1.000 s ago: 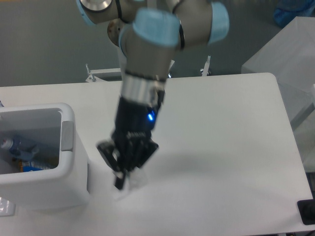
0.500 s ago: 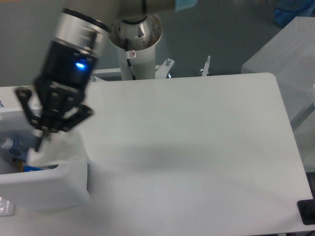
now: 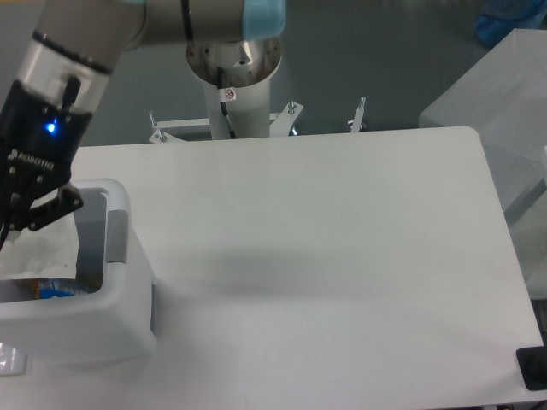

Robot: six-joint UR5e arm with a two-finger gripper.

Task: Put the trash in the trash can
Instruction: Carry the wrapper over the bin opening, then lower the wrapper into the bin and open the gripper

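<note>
- The gripper (image 3: 10, 229) hangs over the open top of the white trash can (image 3: 120, 320) at the table's (image 3: 342, 273) left edge.
- Its jaws run partly out of view.
- A crumpled white wrapper (image 3: 44, 253) hangs from the fingers, over the can's opening.

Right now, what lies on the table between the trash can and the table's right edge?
Nothing: in the fixed camera view the table is bare from the trash can to its right edge.
</note>
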